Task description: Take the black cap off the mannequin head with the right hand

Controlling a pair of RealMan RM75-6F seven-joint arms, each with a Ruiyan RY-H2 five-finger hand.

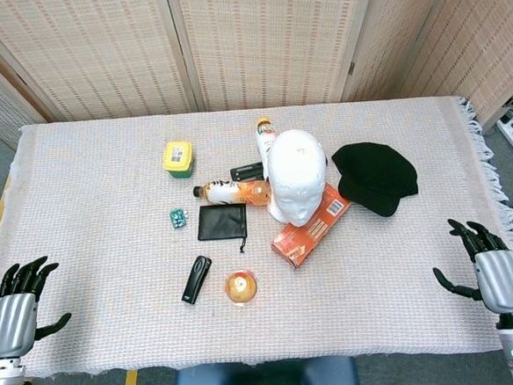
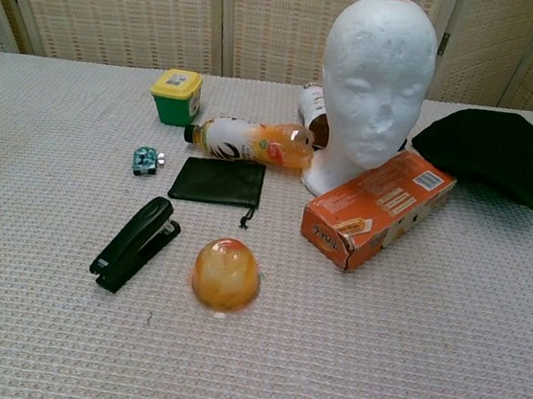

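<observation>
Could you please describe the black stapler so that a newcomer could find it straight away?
Start at the white mannequin head mid-table and look toward the front left. Past the flat black pouch lies the black stapler, beside the orange dome. It is long, glossy and hinged; the pouch is flat fabric.

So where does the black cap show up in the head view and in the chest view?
Head view: black cap lies on the table right of centre, just right of the mannequin head.
Chest view: black cap at the right edge, upper half, beyond the orange box.
Shared landmark: the white mannequin head, immediately left of the cap in both.
</observation>
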